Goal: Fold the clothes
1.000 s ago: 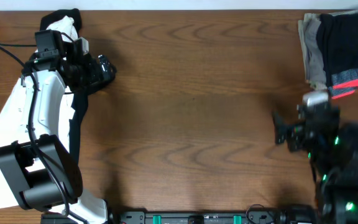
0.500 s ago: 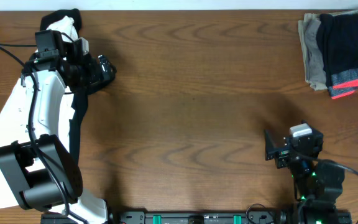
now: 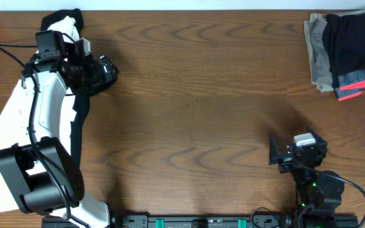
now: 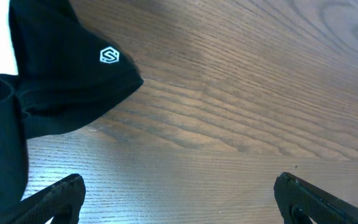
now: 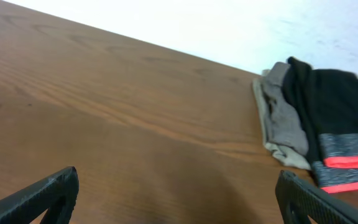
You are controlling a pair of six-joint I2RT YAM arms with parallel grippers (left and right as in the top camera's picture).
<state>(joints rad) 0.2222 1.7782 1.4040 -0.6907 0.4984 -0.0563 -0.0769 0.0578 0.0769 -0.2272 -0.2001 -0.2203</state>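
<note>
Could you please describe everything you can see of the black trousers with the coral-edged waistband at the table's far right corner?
The black trousers look soft and matte, and are folded into a compact, slightly rumpled bundle. Their grey waistband, edged in coral red, faces the robot's side. They lie on top of the grey-olive folded trousers, which peek out on the inner side, at the far right corner of the wooden table. The frame's edge cuts off their right side. Nothing else touches them.

The overhead view looks straight down on the whole bench [image 3: 195, 95]. The left wrist view sits low and close, facing across the wood past a black cloth [image 4: 61, 81]. The right wrist view looks across the bench toward the folded black trousers [image 5: 337, 112] at its far corner, which overhead shares.
</note>
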